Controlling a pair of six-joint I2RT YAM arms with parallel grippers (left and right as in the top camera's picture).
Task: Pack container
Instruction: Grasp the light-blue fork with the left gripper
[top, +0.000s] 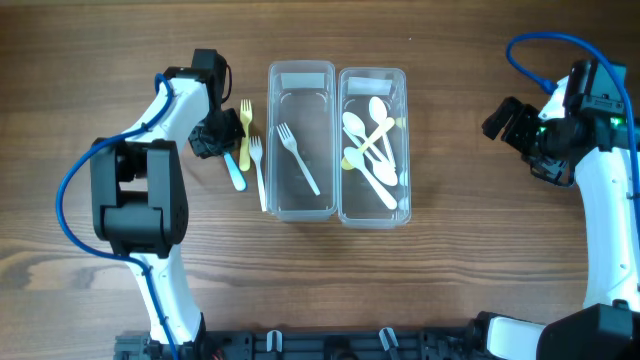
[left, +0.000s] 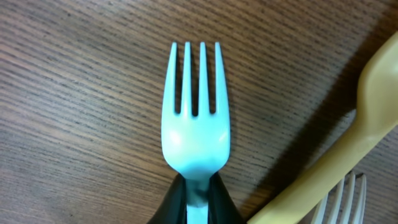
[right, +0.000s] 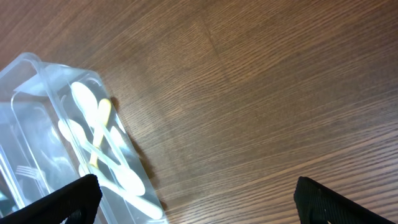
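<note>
Two clear plastic containers stand side by side: the left one (top: 300, 140) holds one white fork (top: 297, 156), the right one (top: 373, 145) holds several white and yellow spoons (top: 372, 148). My left gripper (top: 222, 135) is shut on the handle of a light blue fork (left: 195, 121), low over the table left of the containers. A yellow fork (top: 245, 125) and a white fork (top: 259, 170) lie beside it. My right gripper (top: 505, 120) is open and empty, above bare table right of the containers (right: 68, 143).
The wooden table (top: 460, 250) extends to the right and front of the containers. Both arm bases stand at the front edge.
</note>
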